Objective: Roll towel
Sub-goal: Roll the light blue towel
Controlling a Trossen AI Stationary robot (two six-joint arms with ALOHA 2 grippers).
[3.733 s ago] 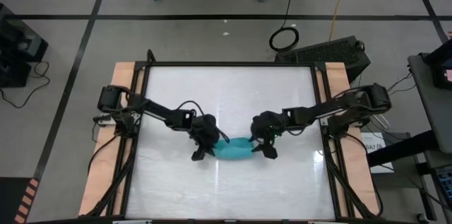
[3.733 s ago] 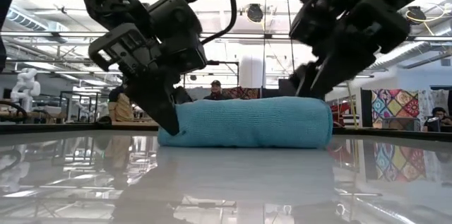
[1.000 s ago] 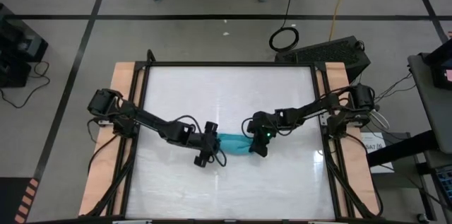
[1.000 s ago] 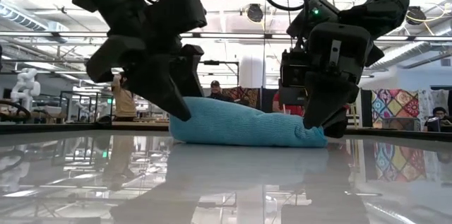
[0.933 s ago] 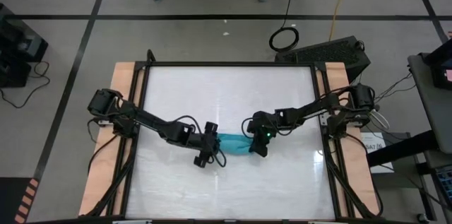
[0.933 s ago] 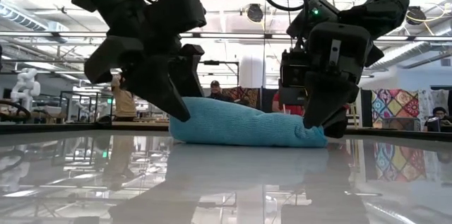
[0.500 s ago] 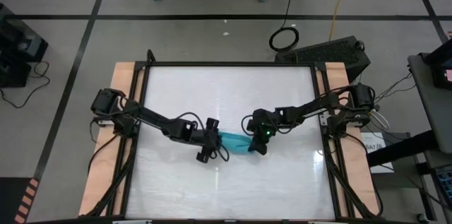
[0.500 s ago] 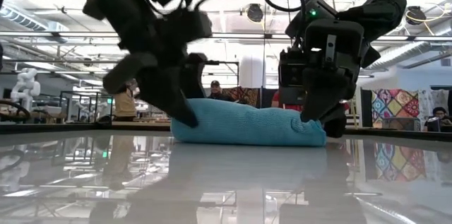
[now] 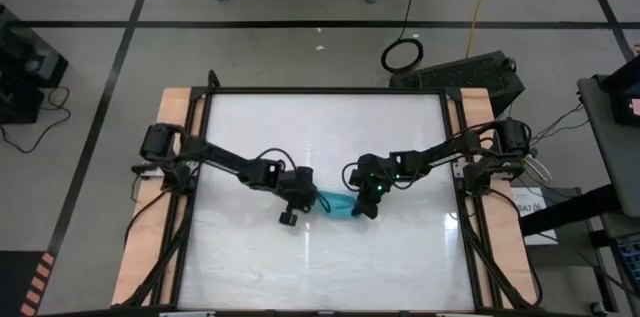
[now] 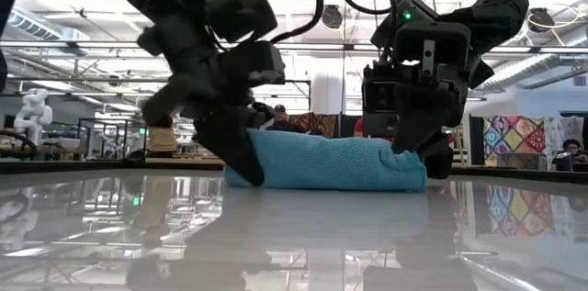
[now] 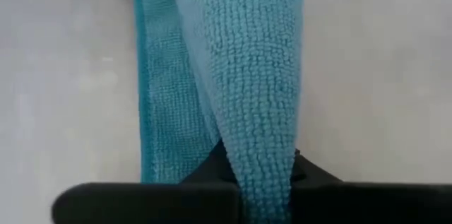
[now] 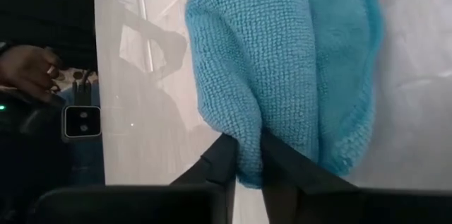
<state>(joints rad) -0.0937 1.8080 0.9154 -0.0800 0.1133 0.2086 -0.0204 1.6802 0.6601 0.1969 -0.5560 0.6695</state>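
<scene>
At the frame's centre, the left gripper [image 9: 300, 200] and right gripper [image 9: 362, 204] each pinch one end of the towel [image 9: 335, 203]; the next move probably needs both turning together to roll it.

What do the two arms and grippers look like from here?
Both arms are matte black and jointed, with looping black cables. The left gripper has tapered dark fingers. The right gripper hangs from a boxy black wrist with a small green light.

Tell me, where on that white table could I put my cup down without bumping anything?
The table is bare along its far edge, above both arms, and along the near edge below the towel. The middle is crowded: the left gripper and right gripper each pinch an end of the towel.
</scene>
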